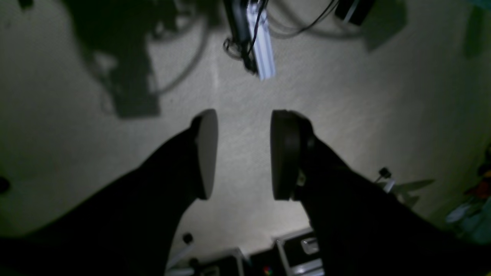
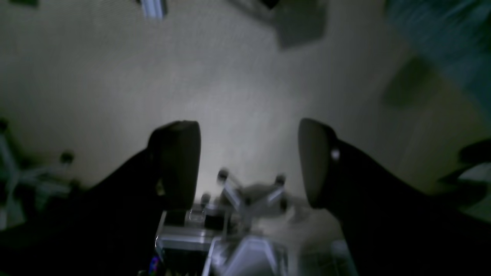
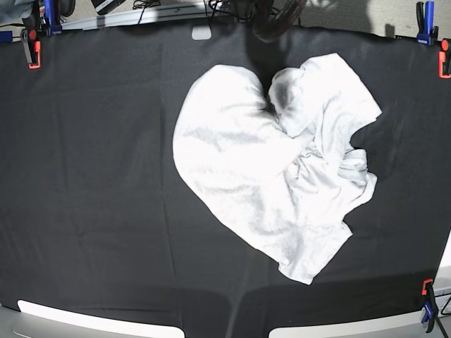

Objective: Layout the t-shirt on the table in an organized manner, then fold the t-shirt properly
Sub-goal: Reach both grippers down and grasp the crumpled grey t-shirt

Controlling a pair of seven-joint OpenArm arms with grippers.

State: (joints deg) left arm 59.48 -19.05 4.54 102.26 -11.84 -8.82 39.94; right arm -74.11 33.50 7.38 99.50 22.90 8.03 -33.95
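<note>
— Where crumpled, on the black surface [image 3: 91,176]? T-shirt [image 3: 268,183] right of centre, toward the far edge.
— Fingers?
— Left gripper [image 1: 244,153] parted, empty; right gripper [image 2: 249,163] spread wide, empty.

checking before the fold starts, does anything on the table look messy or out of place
Yes: the t-shirt lies crumpled in a heart-like heap mid-table, its right side bunched and folded over itself, not spread flat.
</note>
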